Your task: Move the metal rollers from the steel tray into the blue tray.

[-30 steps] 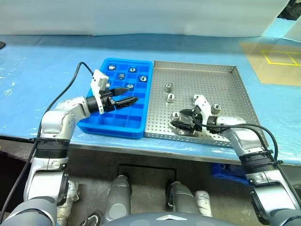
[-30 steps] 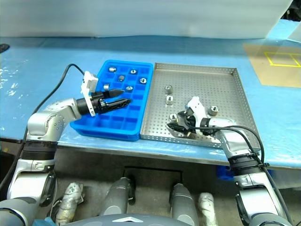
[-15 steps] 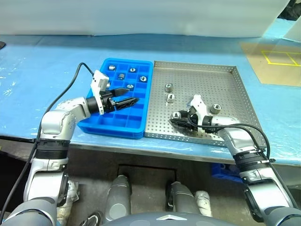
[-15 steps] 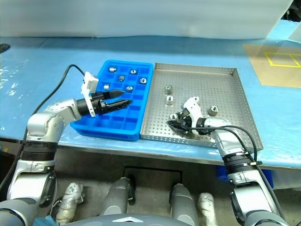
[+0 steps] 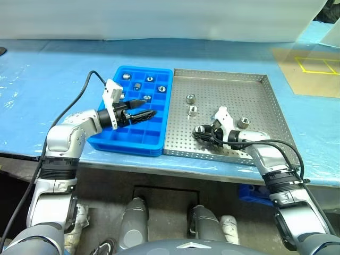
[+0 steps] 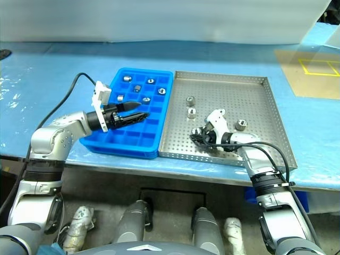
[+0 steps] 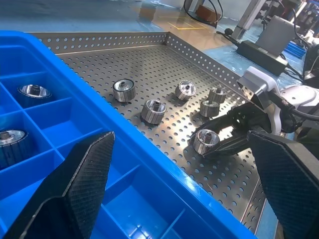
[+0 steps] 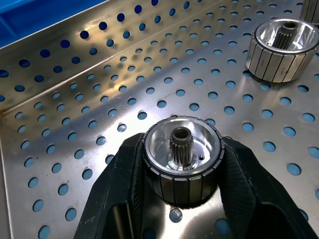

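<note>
The steel tray (image 5: 239, 90) lies on the blue table with several metal rollers (image 5: 189, 98) loose on its perforated floor. My right gripper (image 5: 201, 131) rests low near the tray's front left and is shut on one roller (image 8: 182, 149), its black fingers (image 8: 124, 189) pressed against both sides of it. The roller still sits on the tray floor. Left of it lies the blue tray (image 5: 119, 139), with several rollers (image 5: 137, 86) in its far compartments. My left gripper (image 5: 147, 113) hovers open over the blue tray's middle, pointing toward the steel tray, with nothing between its fingers (image 7: 75, 189).
A brown board with yellow tape (image 5: 313, 69) lies on the table at the back right. A white sheet runs along the table's far edge. A black cable (image 5: 79, 98) loops from my left wrist over the table's left side. The table's front edge is just below both trays.
My right gripper has closed on the roller near the steel tray's front left. Both arms have otherwise stayed where they were, the left one still open.
</note>
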Action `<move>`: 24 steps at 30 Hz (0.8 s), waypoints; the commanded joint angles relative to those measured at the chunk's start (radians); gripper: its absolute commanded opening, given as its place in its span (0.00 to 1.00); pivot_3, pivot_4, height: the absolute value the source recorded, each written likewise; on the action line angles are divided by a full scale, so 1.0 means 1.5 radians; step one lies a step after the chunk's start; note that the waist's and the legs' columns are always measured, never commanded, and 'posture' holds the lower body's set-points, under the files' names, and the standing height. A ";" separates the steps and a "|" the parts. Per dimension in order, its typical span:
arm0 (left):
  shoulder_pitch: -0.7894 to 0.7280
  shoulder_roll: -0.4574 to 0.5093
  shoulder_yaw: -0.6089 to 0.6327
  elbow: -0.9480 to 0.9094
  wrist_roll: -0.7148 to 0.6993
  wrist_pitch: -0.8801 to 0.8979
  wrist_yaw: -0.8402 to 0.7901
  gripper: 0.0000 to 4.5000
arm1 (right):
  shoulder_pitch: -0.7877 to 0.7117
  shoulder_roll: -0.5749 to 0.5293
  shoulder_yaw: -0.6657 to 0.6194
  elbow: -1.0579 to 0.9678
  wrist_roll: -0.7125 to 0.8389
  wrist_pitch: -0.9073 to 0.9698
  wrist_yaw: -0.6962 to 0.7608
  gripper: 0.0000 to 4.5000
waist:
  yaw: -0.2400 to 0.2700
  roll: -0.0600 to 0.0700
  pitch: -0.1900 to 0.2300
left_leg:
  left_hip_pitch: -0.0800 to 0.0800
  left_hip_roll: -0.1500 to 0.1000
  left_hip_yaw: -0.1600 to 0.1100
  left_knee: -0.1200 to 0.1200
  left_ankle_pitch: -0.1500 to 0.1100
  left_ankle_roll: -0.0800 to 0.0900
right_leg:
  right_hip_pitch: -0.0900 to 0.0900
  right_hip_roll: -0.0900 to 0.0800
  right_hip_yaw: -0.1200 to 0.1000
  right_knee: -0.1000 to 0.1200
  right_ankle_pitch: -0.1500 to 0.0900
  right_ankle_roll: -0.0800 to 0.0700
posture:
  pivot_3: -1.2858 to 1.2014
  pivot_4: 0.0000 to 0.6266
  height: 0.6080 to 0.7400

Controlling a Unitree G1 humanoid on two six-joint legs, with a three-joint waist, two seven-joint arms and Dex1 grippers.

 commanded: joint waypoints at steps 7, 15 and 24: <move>0.002 0.027 0.022 -0.010 -0.021 0.001 -0.013 1.00 | -0.062 0.005 -0.032 -0.135 0.046 0.053 -0.010 0.38 | -0.001 0.000 0.000 | 0.000 0.000 0.000 0.000 0.000 0.000 | -0.001 0.000 0.000 0.000 0.000 0.000 | 0.50 0.24 1.00; 0.027 0.077 0.033 -0.031 -0.028 0.009 -0.031 1.00 | -0.108 0.069 0.006 -0.121 0.044 0.054 -0.017 0.38 | -0.001 0.000 0.000 | 0.000 0.000 0.000 -0.001 0.000 0.000 | -0.001 0.000 0.000 0.000 0.000 0.000 | 0.51 0.24 1.00; 0.064 0.090 0.057 -0.090 -0.053 0.039 -0.005 1.00 | -0.174 0.160 0.036 -0.008 0.022 -0.009 -0.014 0.38 | 0.001 0.000 0.000 | 0.000 0.000 0.000 -0.001 0.000 0.000 | -0.001 0.000 0.000 0.000 0.000 0.000 | 0.53 0.24 1.00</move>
